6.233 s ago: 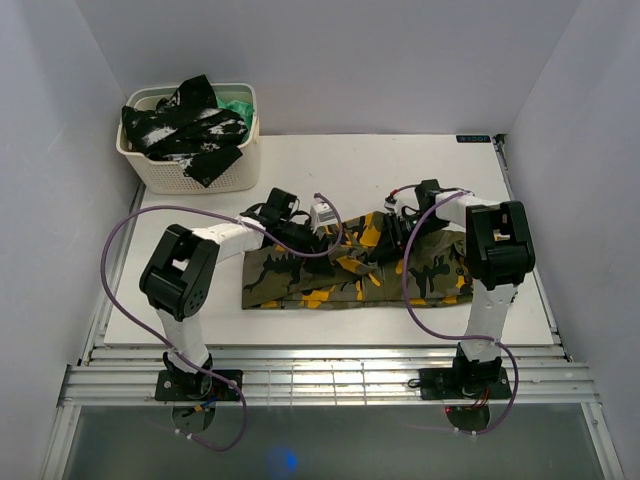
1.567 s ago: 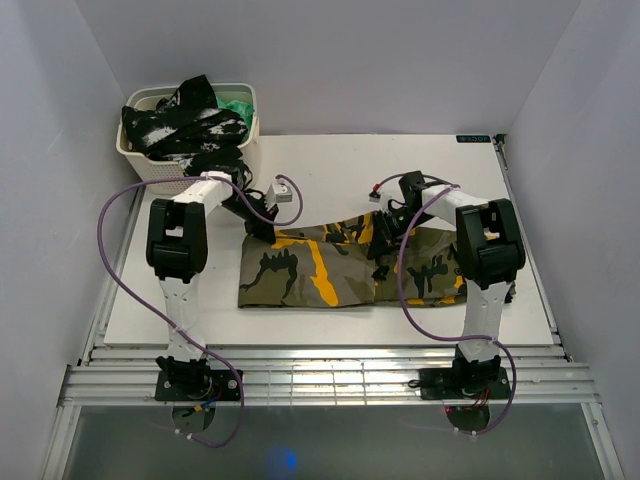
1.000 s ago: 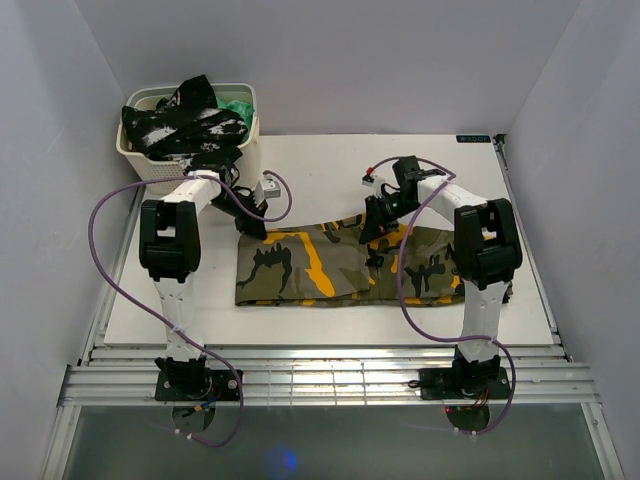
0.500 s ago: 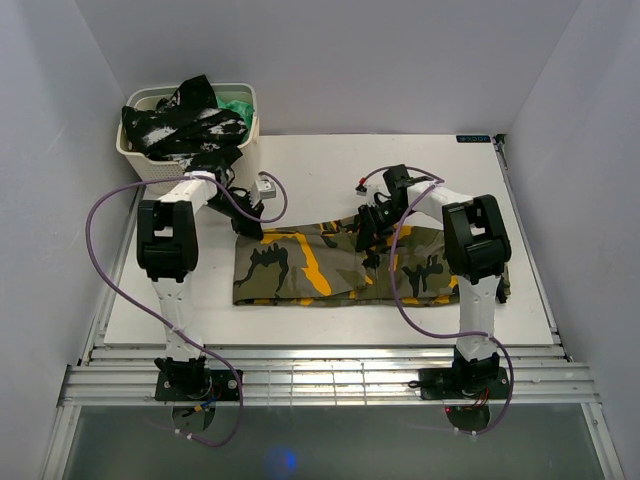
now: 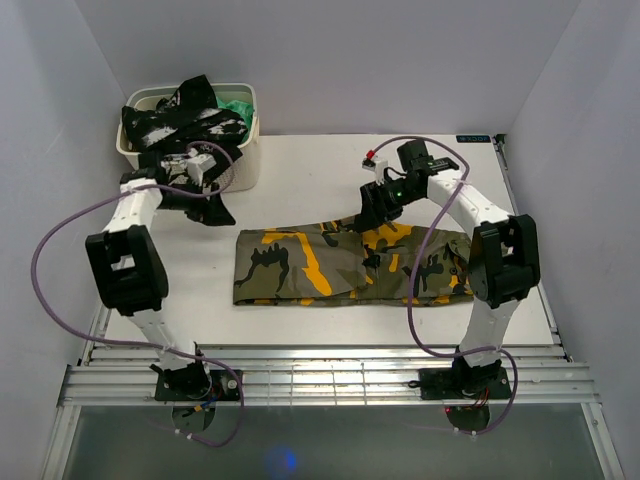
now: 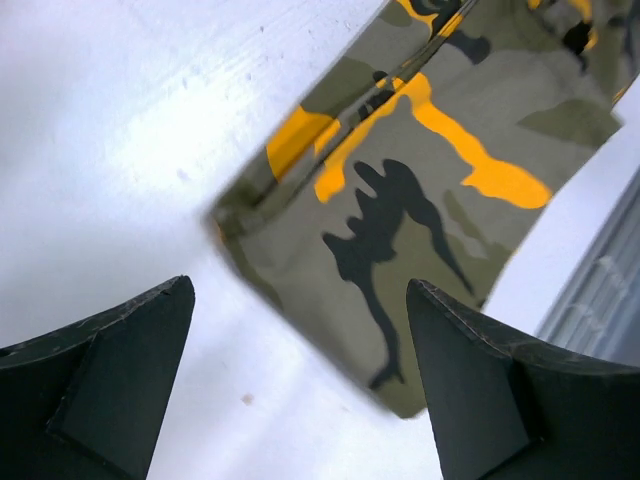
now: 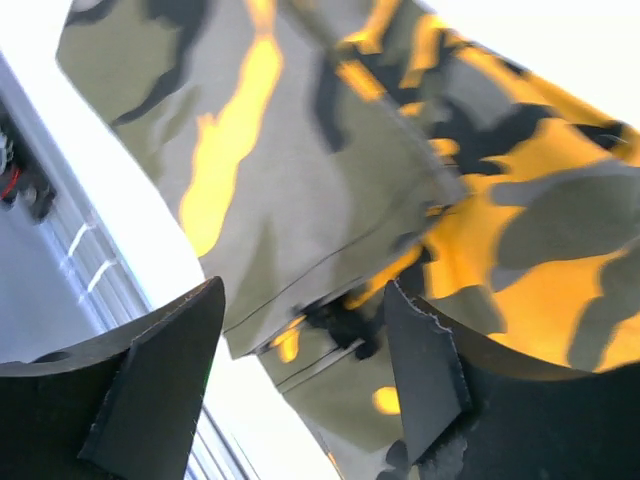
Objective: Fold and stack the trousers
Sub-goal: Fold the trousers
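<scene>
Right end effector (image 7: pixel 300 290) hangs over the trousers (image 7: pixel 330 150), its two dark fingers (image 7: pixel 150 380) spread wide with nothing between them. Camouflage cloth fills most of the view: olive, black, bright yellow-orange patches. A folded edge runs diagonally through the middle. White desk (image 7: pixel 560 40) shows at upper right and along the cloth's left edge.

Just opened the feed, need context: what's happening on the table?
The camouflage trousers lie folded into a long flat strip on the table. Nothing is gripped, and both pincers are open. The left pincer hangs off the strip's left end, near the basket. The right pincer is over its far edge.
</scene>
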`<move>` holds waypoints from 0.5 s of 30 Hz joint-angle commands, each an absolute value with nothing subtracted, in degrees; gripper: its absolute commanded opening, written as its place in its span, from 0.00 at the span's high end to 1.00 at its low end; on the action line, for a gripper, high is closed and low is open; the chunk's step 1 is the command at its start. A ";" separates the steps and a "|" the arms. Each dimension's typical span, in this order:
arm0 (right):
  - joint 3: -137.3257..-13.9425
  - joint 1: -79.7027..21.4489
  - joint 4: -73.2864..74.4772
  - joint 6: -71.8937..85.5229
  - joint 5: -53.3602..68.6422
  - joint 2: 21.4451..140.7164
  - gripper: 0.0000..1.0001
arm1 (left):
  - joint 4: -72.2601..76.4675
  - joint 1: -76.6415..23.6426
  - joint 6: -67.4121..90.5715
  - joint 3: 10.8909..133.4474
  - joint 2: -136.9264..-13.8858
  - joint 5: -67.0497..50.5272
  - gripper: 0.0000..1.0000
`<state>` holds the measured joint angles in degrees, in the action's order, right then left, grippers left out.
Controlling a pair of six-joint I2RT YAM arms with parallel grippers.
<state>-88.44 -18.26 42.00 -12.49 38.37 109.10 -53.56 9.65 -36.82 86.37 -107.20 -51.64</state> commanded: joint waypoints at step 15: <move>-70.84 -23.47 38.24 -18.28 35.51 116.71 0.55 | -25.95 14.68 -0.89 48.70 -99.40 -53.61 0.06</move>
<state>-73.73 -23.66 39.94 -16.43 43.44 112.81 -35.64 14.83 -6.11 50.02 -98.70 -54.83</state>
